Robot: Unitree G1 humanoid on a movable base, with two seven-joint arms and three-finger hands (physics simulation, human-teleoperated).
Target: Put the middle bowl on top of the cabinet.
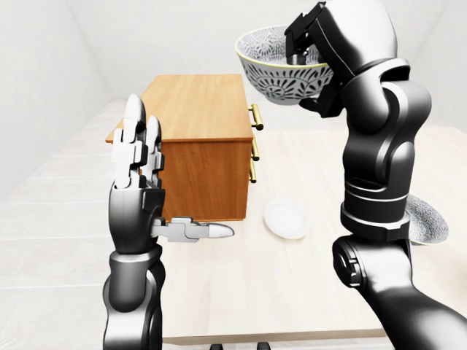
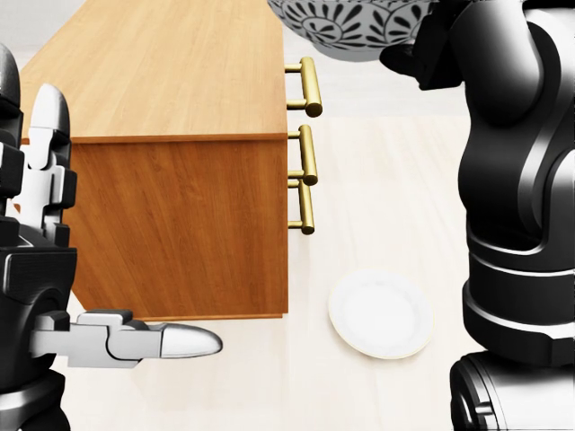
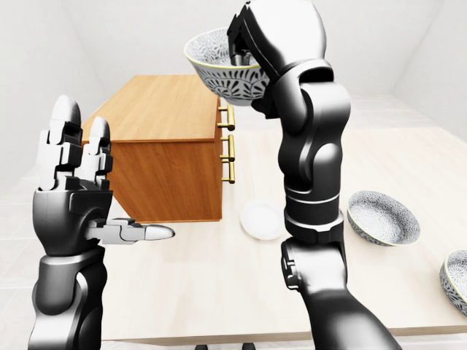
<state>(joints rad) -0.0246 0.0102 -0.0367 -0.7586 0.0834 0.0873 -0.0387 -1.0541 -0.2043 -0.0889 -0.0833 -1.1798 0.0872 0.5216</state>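
This is a plain, home-like dining setting in a bare simulated room, with blank white walls (image 1: pixel 44 58) and a pale floor (image 1: pixel 44 240) around one light wooden table (image 3: pixel 219 288). On it are a small wooden cabinet (image 1: pixel 197 109) with brass handles (image 2: pixel 307 85), a white plate (image 2: pixel 380 314) and patterned bowls (image 3: pixel 382 217).

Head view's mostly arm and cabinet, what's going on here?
The right hand grips the patterned bowl by its rim, high in the air beside the cabinet's handle side; it is not yet on the top. The left hand is open and empty, upright near the cabinet. A white plate and two other bowls lie on the table.
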